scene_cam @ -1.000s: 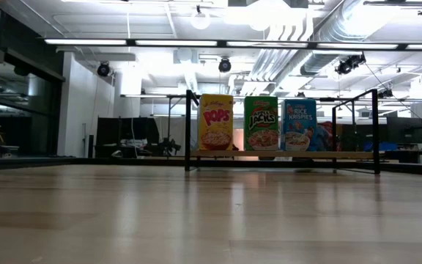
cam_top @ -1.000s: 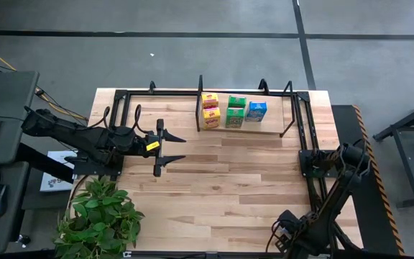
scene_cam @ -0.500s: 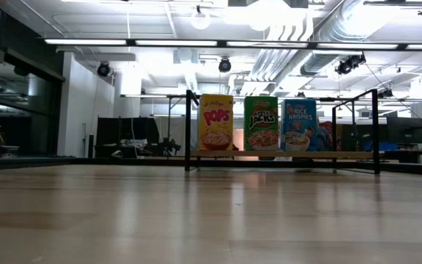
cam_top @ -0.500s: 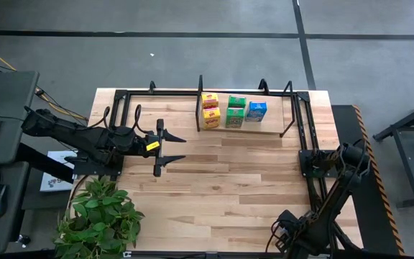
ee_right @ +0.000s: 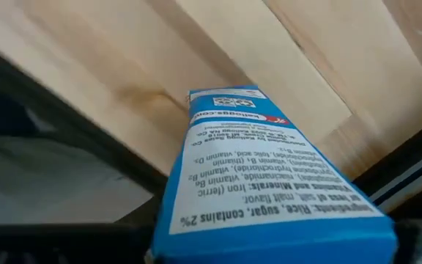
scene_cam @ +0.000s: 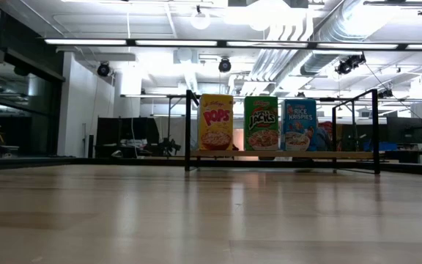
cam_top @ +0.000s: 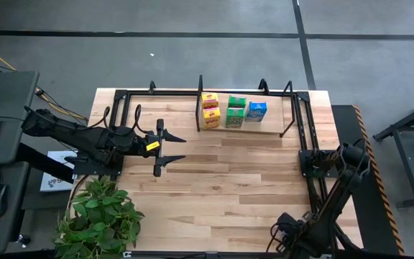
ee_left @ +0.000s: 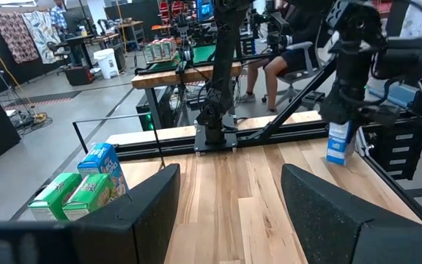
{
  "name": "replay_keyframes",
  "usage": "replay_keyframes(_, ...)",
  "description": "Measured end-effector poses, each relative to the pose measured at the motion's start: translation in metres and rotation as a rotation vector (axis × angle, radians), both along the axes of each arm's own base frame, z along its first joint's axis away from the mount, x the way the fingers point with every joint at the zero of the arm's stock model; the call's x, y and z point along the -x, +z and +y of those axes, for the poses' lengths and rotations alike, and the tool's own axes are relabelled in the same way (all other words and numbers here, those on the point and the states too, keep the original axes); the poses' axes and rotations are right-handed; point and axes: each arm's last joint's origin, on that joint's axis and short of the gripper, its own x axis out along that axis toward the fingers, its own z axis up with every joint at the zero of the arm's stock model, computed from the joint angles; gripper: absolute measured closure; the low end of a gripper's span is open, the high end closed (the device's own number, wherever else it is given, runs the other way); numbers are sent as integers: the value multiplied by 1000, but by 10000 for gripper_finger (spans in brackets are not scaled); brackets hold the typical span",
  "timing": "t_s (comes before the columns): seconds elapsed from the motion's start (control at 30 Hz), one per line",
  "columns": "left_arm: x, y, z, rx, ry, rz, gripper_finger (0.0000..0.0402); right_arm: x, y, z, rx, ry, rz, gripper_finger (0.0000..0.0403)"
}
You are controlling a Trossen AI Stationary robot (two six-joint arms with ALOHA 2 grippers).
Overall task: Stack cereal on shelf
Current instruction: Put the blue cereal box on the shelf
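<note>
On the shelf (cam_top: 264, 128) at the table's far edge stand two yellow cereal boxes (cam_top: 210, 109), green ones (cam_top: 235, 111) and a blue one (cam_top: 256, 111). The low view shows them upright on the board (scene_cam: 284, 154). Another blue cereal box (ee_left: 337, 144) stands on the table by its near right corner. My right gripper (ee_left: 339, 126) points down over this box and is shut on it. In the high view the right arm (cam_top: 304, 234) hides the box. My left gripper (cam_top: 169, 148) hovers open over the table's left part, with nothing between its fingers. My right gripper comes from above, pointing down, onto the blue box's top end (ee_left: 338, 129). The box's narrow printed side (ee_right: 269, 176) fills the space between the fingers, which lie at its two broad faces. The contact itself lies at the picture's edge. The box is upright, its bottom end (ee_right: 226, 99) on the table.
A black tube frame (cam_top: 302, 122) runs along the table's far and right sides, close to the right arm. A potted plant (cam_top: 99, 219) sits at the near left corner. Bare tabletop (cam_top: 228, 187) stretches between the arms and the shelf.
</note>
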Motion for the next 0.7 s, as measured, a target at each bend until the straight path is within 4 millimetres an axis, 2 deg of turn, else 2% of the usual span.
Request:
replay_keyframes(0.17,0,0,0,0,0,-1,172,-18,27,2,32,8,-175,256)
replay_keyframes(0.33,0,0,0,1,0,-4,172,-53,55,-16,196,41,-444,253)
replay_keyframes(0.43,0,1,0,2,0,-7,172,-83,73,-38,286,131,-502,252)
replay_keyframes(0.53,0,1,0,2,0,-7,172,-117,93,-69,303,245,-489,252)
replay_keyframes(0.63,0,1,0,1,0,-7,172,-148,116,-108,291,343,-474,252)
replay_keyframes(0.7,0,1,0,2,0,-7,172,-159,128,-137,330,368,-436,252)
